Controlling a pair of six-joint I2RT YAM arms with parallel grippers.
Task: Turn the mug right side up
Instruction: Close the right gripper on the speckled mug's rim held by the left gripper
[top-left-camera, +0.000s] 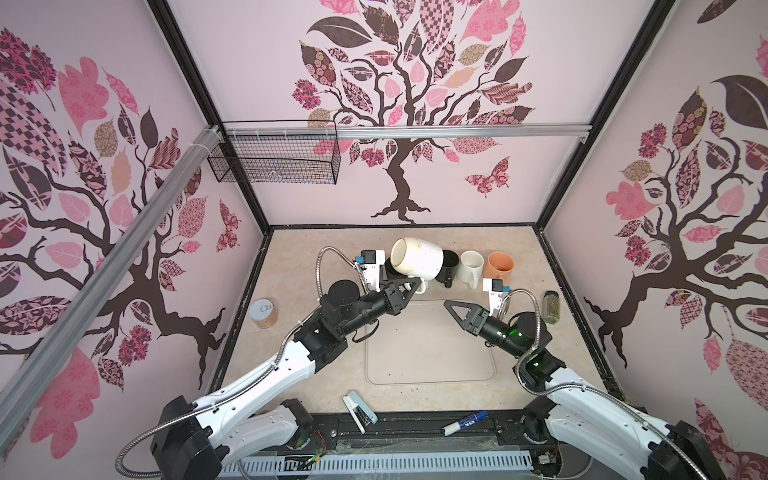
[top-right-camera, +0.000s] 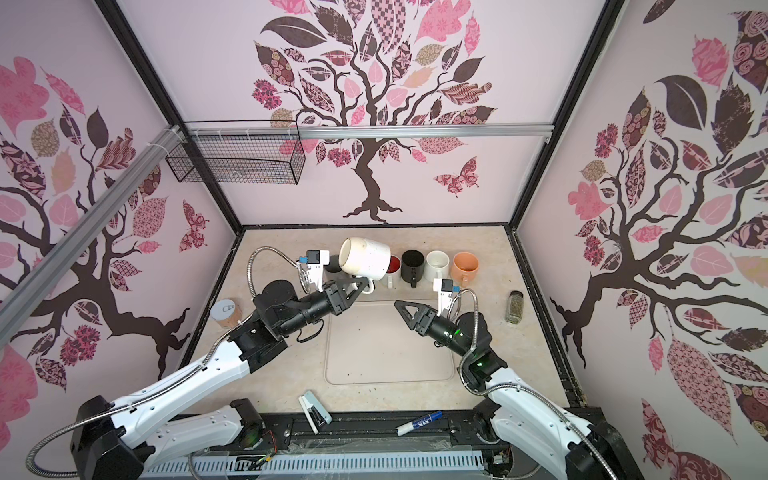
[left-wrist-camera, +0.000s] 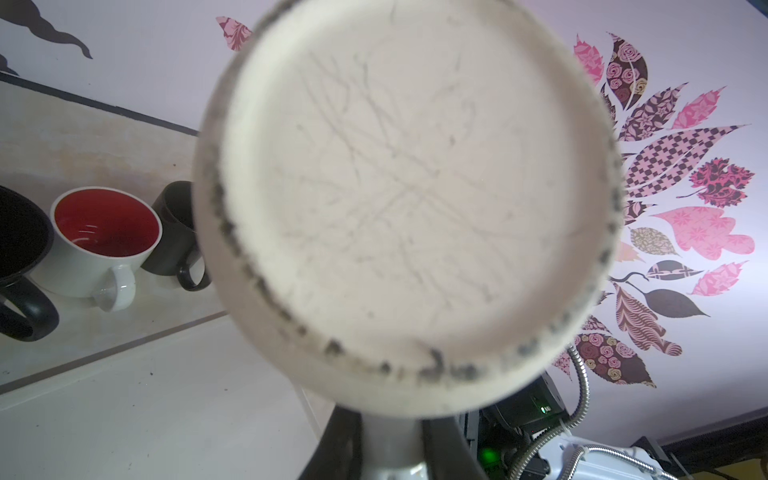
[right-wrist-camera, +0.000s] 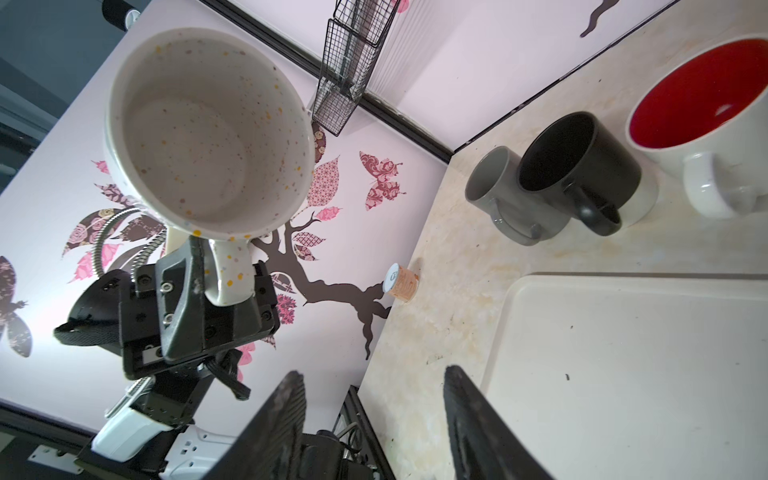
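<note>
Fingers (right-wrist-camera: 183, 291) of the left gripper (top-left-camera: 409, 286) are clenched on the handle of the speckled cream mug (top-left-camera: 417, 257), one on each side of the loop. The mug hangs in the air on its side above the back row of cups. In both top views its mouth is turned toward the right wall, and its scuffed base fills the left wrist view. The right wrist view looks into it: bare glaze with coloured flecks and nothing inside.

The right gripper (top-left-camera: 453, 307) hovers near the far edge of the tray (top-left-camera: 428, 374). Its jaws are parted with a clear gap, grasping and touching nothing, and its tip points toward the held mug.

Six cups stand upright in a row along the back of the table:
- a grey mug (right-wrist-camera: 494, 183)
- a black mug (right-wrist-camera: 577, 166) just beside it
- a red-lined mug (right-wrist-camera: 698, 104)
- a second black mug (top-right-camera: 413, 262)
- a white mug (top-right-camera: 438, 264)
- an orange mug (top-right-camera: 465, 266)

The red, white and orange interiors look bare; the black ones are too dark to tell.

The tray carries only a few dark specks. A glass jar (top-left-camera: 551, 307) of greenish-brown flakes stands near the right wall, and a lidded can (top-left-camera: 263, 313) near the left wall. A wire basket (top-left-camera: 274, 158) hangs from the rail on the back wall; its contents cannot be made out. A stapler (top-left-camera: 359, 411) and a marker (top-left-camera: 465, 422) lie at the front edge.
</note>
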